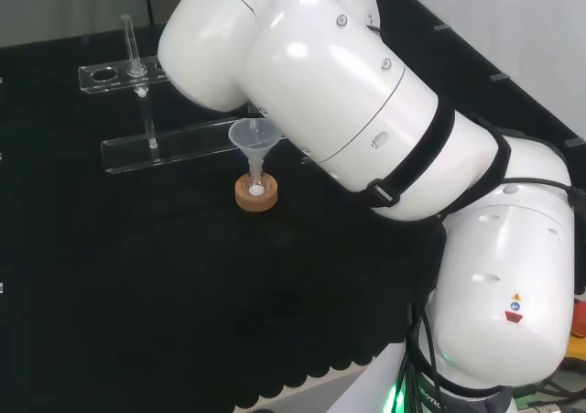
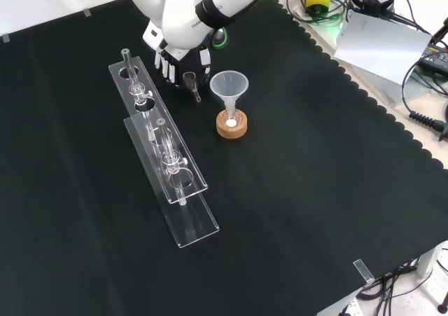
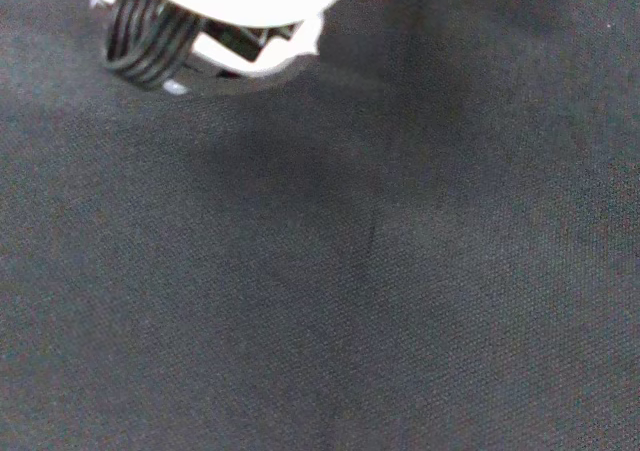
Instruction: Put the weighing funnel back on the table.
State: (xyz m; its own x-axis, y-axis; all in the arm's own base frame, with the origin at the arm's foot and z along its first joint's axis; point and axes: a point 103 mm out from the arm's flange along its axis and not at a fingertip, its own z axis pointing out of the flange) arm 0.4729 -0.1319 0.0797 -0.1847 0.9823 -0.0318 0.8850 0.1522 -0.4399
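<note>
The hand (image 2: 180, 55) hangs low over the black cloth (image 2: 301, 190) near the top of the front view. The small clear weighing funnel (image 2: 191, 83) is right under it. I cannot tell if the hand has hold of it or if it lies on the cloth. Just beside it, the funnel (image 2: 229, 86) stands on a cork ring (image 2: 231, 127). Clear racks (image 2: 192, 225) sit to the left. Cables (image 2: 420, 113) lie past the cloth's wavy edge. In the head view the big white arm (image 1: 366, 111) covers part of the cloth
</note>
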